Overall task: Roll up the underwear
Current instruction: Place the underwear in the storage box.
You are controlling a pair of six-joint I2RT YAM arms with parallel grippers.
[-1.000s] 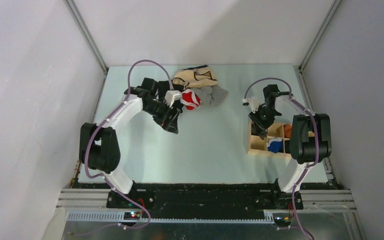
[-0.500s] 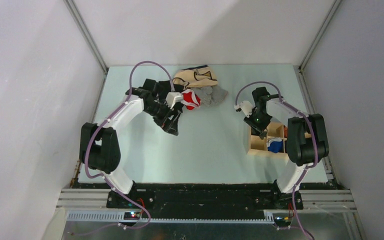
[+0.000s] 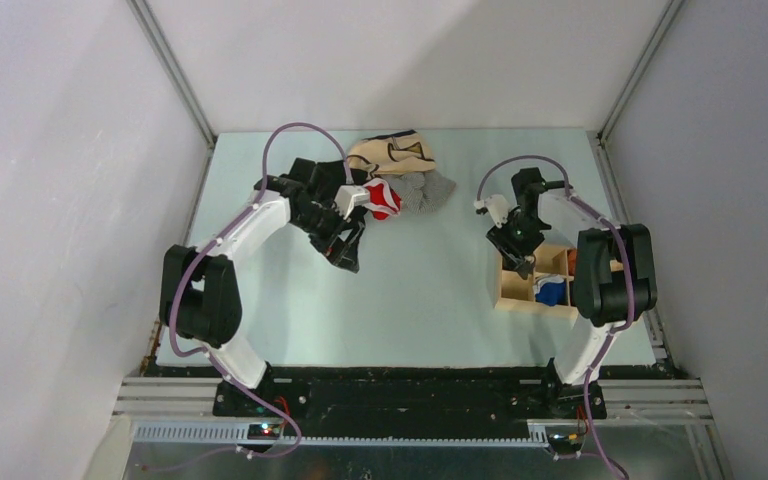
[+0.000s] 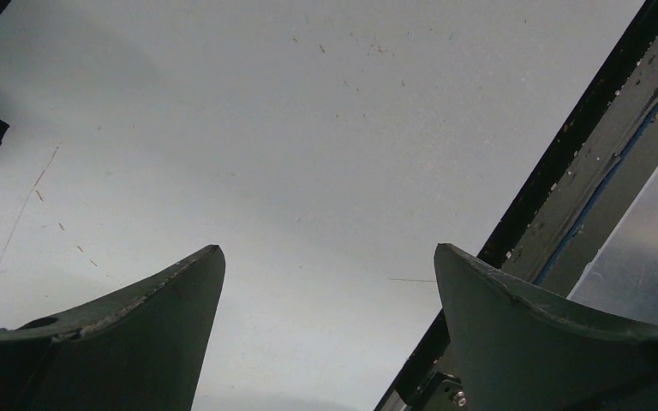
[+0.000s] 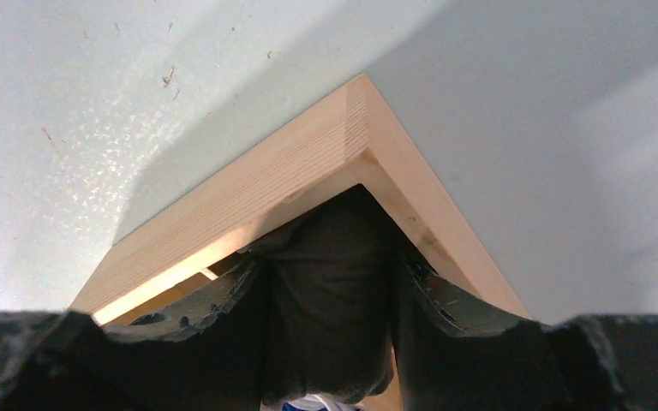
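Note:
The underwear (image 5: 332,317) is a dark olive-brown roll of fabric held between my right gripper's (image 5: 330,270) fingers. It sits in the far-left corner compartment of the wooden box (image 5: 308,171); its waistband is hidden. In the top view my right gripper (image 3: 522,260) points down into that corner of the box (image 3: 516,297), and the roll is hidden by the gripper there. My left gripper (image 3: 346,256) is open and empty above bare table, as the left wrist view (image 4: 326,253) also shows.
A pile of clothes lies at the back: a beige garment with dark trim (image 3: 390,152), a red-and-white piece (image 3: 381,198), a grey piece (image 3: 430,190) and a black garment (image 3: 305,172). Other box compartments hold blue (image 3: 550,292) and orange (image 3: 573,262) items.
My right gripper has shifted slightly left and then back over the box's far-left corner. The left arm has barely moved.

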